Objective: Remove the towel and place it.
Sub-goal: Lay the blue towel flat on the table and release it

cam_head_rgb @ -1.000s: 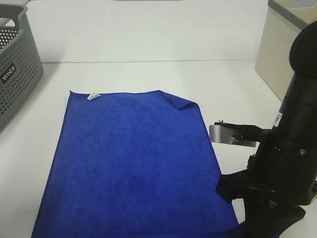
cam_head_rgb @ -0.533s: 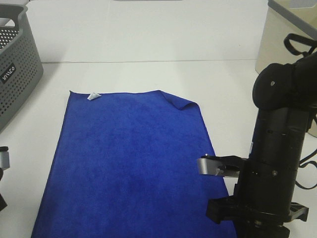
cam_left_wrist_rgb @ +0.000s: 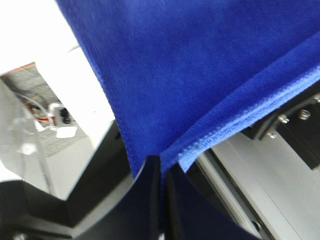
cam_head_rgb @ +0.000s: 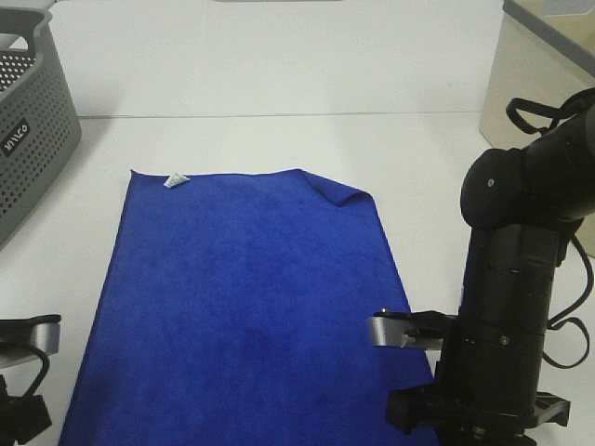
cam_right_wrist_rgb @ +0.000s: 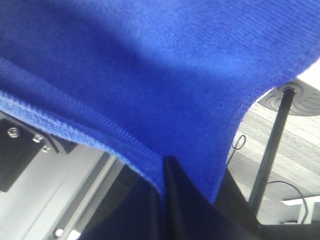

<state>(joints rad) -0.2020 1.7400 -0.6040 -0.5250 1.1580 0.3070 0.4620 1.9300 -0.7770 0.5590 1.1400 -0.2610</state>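
Both the left end effector (cam_left_wrist_rgb: pixel 161 167) and right end effector (cam_right_wrist_rgb: pixel 165 167) pinch the towel (cam_head_rgb: pixel 251 297) by its near edge (jaws pressed together), its long axis running away from them.

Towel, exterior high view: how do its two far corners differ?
On the towel, the far left corner lies flat; the far right corner is folded over onto itself. The far left corner carries a small white tag; the far right corner shows none. Both rest on the white table.

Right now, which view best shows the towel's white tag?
Exterior high: the tag sits plainly at the towel's far left corner. Both wrist views show only close-up blue cloth, no tag.
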